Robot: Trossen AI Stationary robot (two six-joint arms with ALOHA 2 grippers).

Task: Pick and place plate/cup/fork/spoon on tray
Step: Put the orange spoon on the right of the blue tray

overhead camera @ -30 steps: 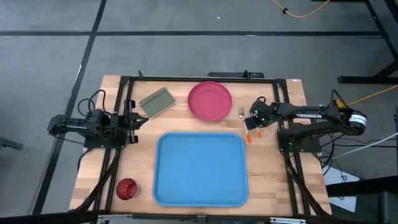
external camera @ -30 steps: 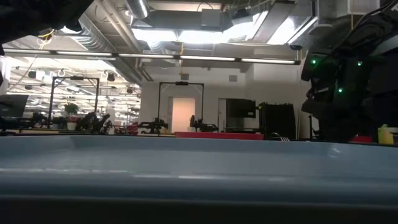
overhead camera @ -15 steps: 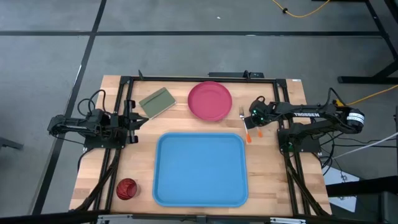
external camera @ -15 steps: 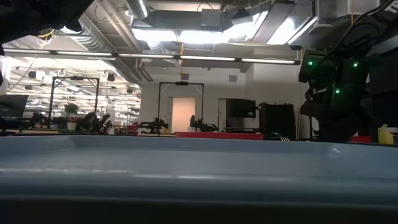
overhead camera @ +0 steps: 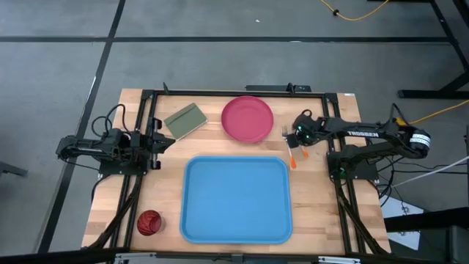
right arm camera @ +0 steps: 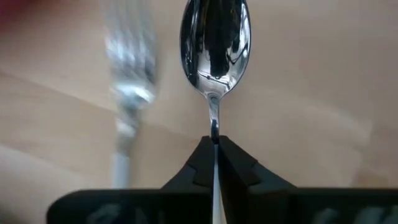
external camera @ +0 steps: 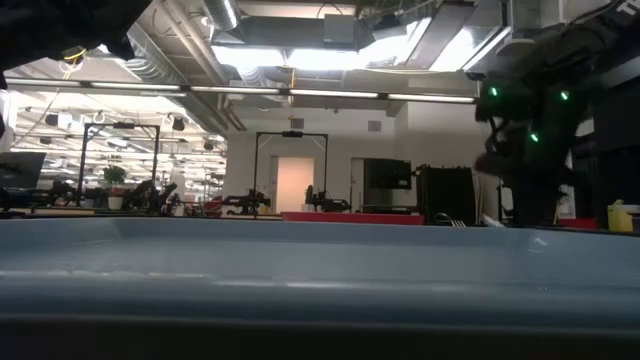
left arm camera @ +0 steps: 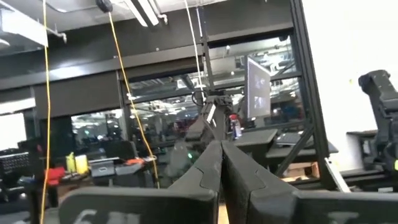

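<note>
From above, the blue tray (overhead camera: 236, 199) lies in the middle of the wooden surface (overhead camera: 322, 220), nearer its front edge. The pink-red plate (overhead camera: 248, 119) sits behind the tray, an olive-green block (overhead camera: 185, 121) to its left, and the dark red cup (overhead camera: 149, 222) near the front left corner, just beside the tray. The orange-handled fork (overhead camera: 289, 149) lies to the right of the plate. The right tool (overhead camera: 299, 136) is down at the fork's right side, between plate and right frame rail. The left tool (overhead camera: 155, 141) waits at the surface's left edge.

At surface height, the tray's rim (external camera: 300, 255) fills the foreground; the right arm (external camera: 530, 140) hangs dark at the right.

The left wrist camera shows the left tool's fingers (left arm camera: 205, 177) pressed together on nothing.

The right wrist camera shows the right tool (right arm camera: 214, 163) clenched on the handle of the silver spoon (right arm camera: 215, 43), with the fork's tines (right arm camera: 129, 62) blurred just beside it.
</note>
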